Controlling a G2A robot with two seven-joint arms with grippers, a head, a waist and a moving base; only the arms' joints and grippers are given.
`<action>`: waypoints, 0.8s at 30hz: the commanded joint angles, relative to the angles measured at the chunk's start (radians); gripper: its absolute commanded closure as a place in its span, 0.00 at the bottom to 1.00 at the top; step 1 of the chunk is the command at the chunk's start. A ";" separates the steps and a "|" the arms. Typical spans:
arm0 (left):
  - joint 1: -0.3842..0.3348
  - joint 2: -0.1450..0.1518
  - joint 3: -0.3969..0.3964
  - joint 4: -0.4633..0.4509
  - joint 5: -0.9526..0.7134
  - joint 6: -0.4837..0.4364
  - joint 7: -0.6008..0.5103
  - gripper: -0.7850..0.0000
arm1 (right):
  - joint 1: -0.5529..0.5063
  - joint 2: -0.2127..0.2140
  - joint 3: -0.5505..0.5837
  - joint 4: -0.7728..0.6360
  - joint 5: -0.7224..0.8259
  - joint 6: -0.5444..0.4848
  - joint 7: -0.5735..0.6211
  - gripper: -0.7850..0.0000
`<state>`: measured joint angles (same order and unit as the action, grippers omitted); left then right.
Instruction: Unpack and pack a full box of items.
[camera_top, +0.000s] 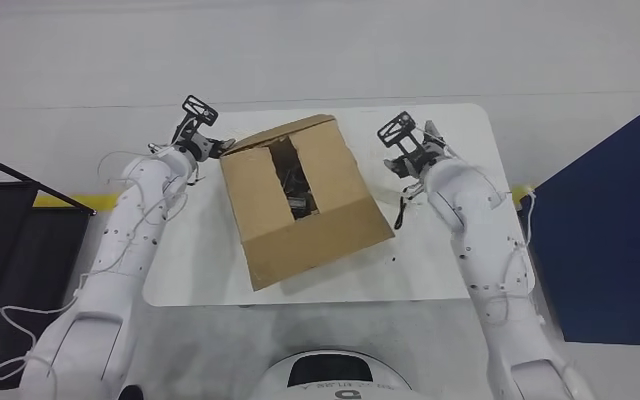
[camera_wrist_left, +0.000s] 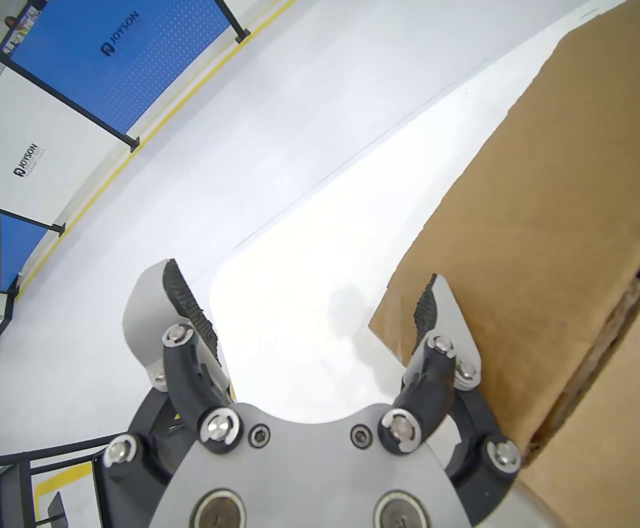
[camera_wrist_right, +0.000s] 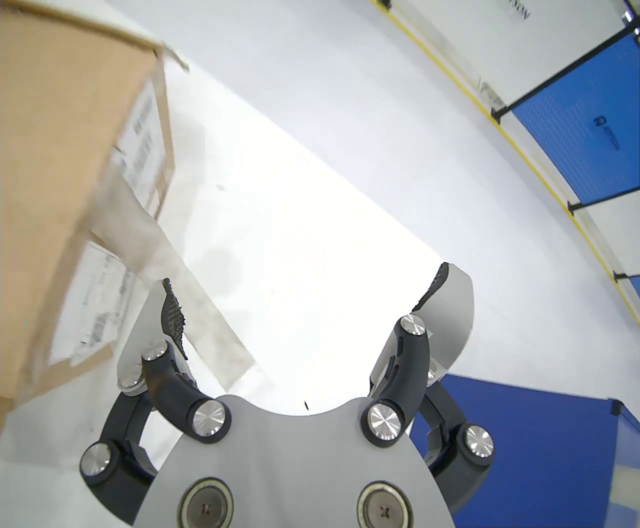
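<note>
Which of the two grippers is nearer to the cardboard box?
The left gripper: one finger is right beside a corner of the cardboard box, while the right gripper stands apart, with bare table between.

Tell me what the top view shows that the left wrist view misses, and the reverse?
Top view adds: the dark slot between the brown cardboard box's flaps, with dark items inside, and the right arm's jaws beside it. Left wrist view adds: ribbed black pads and the flap's corrugated edge. Shared: the box, the white table, the left arm's open jaws at its corner.

Top overhead; wrist views close, sharing box (camera_top: 330, 215).
</note>
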<state>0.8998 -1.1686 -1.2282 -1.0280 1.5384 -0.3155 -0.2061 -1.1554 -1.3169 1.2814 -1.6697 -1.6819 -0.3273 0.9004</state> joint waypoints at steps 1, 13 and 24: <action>-0.010 -0.003 0.010 0.001 0.002 0.003 -0.005 0.00 | 0.017 -0.002 -0.032 0.031 -0.044 -0.008 0.054 0.00; -0.058 -0.024 0.066 0.008 0.009 0.016 -0.027 0.00 | -0.069 0.013 -0.012 -0.022 0.180 -0.279 0.057 0.00; -0.102 -0.032 0.072 0.024 0.018 0.040 -0.024 0.00 | -0.209 0.071 0.101 -0.166 0.322 -0.558 0.009 0.00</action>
<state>0.7983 -1.2025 -1.1504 -1.0013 1.5534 -0.2815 -0.2341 -1.3645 -1.2494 1.3642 -1.8218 -1.3269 -0.9279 0.8929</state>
